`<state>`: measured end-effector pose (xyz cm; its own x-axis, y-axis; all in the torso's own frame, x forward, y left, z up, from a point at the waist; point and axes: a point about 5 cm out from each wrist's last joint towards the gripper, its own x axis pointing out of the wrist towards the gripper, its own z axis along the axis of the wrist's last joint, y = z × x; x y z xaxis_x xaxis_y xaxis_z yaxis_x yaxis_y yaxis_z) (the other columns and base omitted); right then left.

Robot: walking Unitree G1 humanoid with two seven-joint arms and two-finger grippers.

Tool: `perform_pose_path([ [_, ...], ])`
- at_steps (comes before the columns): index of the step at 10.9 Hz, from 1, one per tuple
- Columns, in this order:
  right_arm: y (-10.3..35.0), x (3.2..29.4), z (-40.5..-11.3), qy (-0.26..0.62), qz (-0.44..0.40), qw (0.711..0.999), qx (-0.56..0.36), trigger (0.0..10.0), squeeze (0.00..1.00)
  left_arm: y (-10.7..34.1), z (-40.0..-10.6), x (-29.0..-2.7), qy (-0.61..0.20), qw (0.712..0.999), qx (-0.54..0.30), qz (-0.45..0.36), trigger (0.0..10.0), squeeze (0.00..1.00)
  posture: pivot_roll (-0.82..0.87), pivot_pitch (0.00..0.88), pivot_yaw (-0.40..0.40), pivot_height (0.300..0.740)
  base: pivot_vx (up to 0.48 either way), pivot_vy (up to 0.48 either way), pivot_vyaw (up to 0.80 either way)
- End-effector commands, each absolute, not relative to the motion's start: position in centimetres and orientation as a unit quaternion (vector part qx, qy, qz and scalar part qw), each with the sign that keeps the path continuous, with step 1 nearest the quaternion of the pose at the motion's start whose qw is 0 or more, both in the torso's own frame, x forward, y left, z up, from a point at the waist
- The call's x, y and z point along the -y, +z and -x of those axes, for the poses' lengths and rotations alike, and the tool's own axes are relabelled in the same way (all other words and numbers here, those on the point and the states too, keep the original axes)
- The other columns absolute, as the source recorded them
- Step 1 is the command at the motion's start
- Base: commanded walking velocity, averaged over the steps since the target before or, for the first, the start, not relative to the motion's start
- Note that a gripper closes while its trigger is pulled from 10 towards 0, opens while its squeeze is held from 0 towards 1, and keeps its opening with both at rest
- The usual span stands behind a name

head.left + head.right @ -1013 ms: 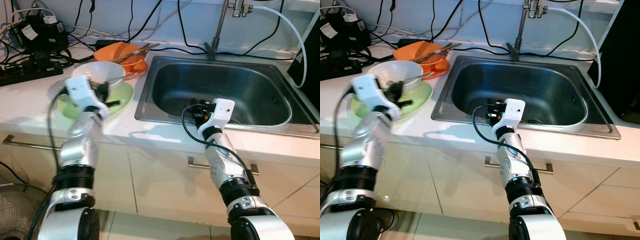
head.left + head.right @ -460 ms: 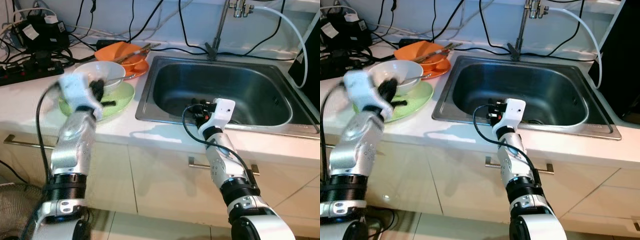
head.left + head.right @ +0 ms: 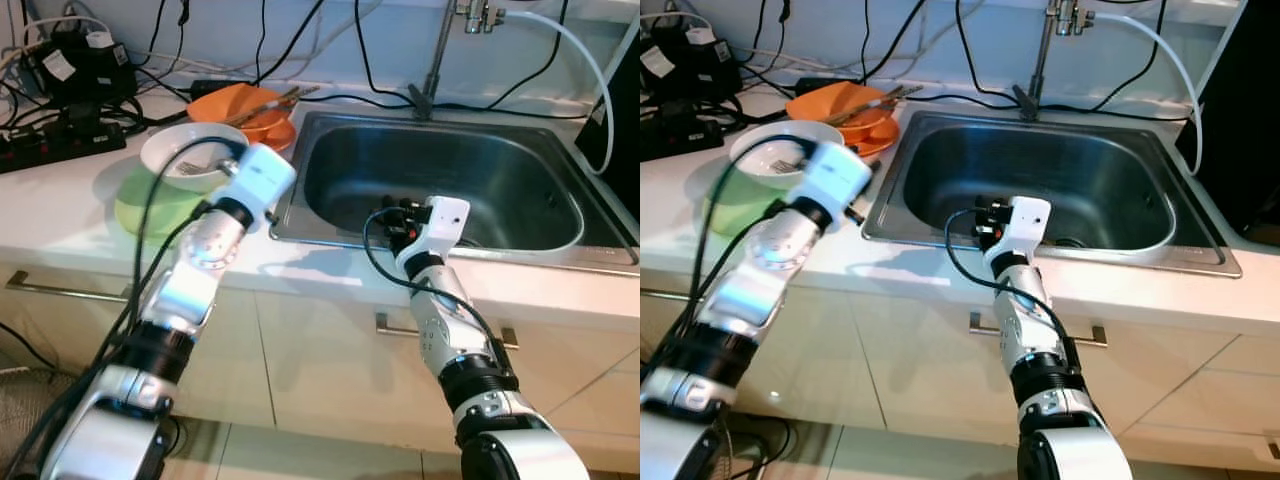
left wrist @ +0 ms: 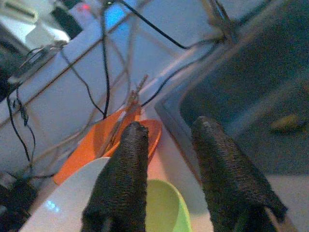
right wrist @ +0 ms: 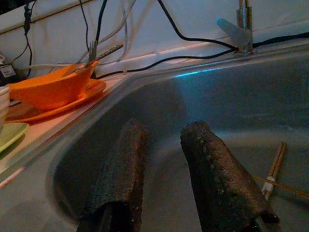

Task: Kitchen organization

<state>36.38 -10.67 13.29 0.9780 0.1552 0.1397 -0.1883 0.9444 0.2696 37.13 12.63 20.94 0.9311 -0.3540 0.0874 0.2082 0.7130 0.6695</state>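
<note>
Two stacks of dishes sit on the white countertop (image 3: 60, 215), left of the stainless steel sink (image 3: 440, 180). Far left, at the back: a tangle of black power strips and cables (image 3: 60, 95) vs. the wall. Next, a white ceramic bowl (image 3: 185, 158) with a metal fork (image 3: 788, 165) in it rests on a lime-green plate (image 3: 150, 210). Behind it, w/ a small gap, an orange bowl (image 3: 240, 105) on an orange plate (image 3: 278, 135), holding wooden chopsticks (image 3: 275, 100) that poke out toward the sink.

Left gripper (image 4: 166, 145) is over the counter between the white bowl and the sink's left rim, arm reaching across the green plate. Its wrist view looks past the two black fingers (image 4: 123, 174), which stand apart w/ nothing between them; white bowl and green plate lie just below/near the fingers, orange stack beyond the tips, sink corner off to the side. Can't tell if a finger touches the white bowl.

Right gripper (image 5: 161, 159) sits at the sink's front rim, pointing into the basin. Fingers (image 5: 212, 179) spread, empty. In its wrist view a pair of pale chopsticks (image 5: 275, 166) lies on the sink bottom, well apart from the fingertips, off to one side. Chrome tap (image 3: 440, 55) rises at the sink's back edge; a white hose (image 3: 585, 60) curves down on the far right.
</note>
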Motion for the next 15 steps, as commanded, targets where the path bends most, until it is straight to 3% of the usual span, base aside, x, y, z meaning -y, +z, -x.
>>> perform_pose_path([
  [1, 12.4, 10.8, -36.1, 0.082, -0.142, 0.986, 0.039, 10.0, 0.00, 21.7, -37.5, -12.2, -0.150, 0.902, 0.122, -0.385, 10.0, 1.00, 0.15, 0.007, 0.032, 0.740, 0.000, 0.000, 0.00],
  [2, 12.3, 10.8, -36.1, 0.081, -0.143, 0.986, 0.039, 10.0, 0.00, 21.9, -37.9, -12.0, -0.149, 0.890, 0.123, -0.413, 10.0, 0.00, 0.14, 0.008, 0.034, 0.740, 0.000, 0.000, 0.00],
  [3, 12.2, 10.9, -36.0, 0.079, -0.142, 0.986, 0.039, 10.0, 0.00, 22.2, -38.5, -11.9, -0.140, 0.884, 0.127, -0.428, 10.0, 0.00, 0.14, 0.008, 0.035, 0.740, 0.000, 0.000, 0.00],
  [4, 12.2, 11.0, -36.0, 0.078, -0.142, 0.986, 0.039, 10.0, 0.00, 22.5, -39.1, -12.0, -0.132, 0.889, 0.128, -0.420, 10.0, 1.00, 0.14, 0.008, 0.036, 0.740, 0.000, 0.000, 0.00],
  [7, 12.1, 11.1, -35.9, 0.075, -0.142, 0.986, 0.038, 10.0, 0.00, 23.2, -40.1, -12.2, -0.102, 0.883, 0.126, -0.440, 10.0, 1.00, 0.14, 0.017, 0.035, 0.740, 0.000, 0.000, 0.00],
  [8, 12.0, 11.1, -35.9, 0.075, -0.142, 0.986, 0.038, 10.0, 0.00, 23.2, -40.4, -12.5, -0.097, 0.881, 0.121, -0.448, 10.0, 0.00, 0.14, 0.017, 0.032, 0.740, 0.000, 0.000, 0.00],
  [15, 11.9, 11.0, -35.6, 0.074, -0.142, 0.986, 0.039, 10.0, 0.00, 21.6, -41.4, -13.1, -0.088, 0.884, 0.063, -0.456, 10.0, 0.00, 0.12, 0.038, 0.039, 0.740, 0.000, 0.000, 0.00],
])
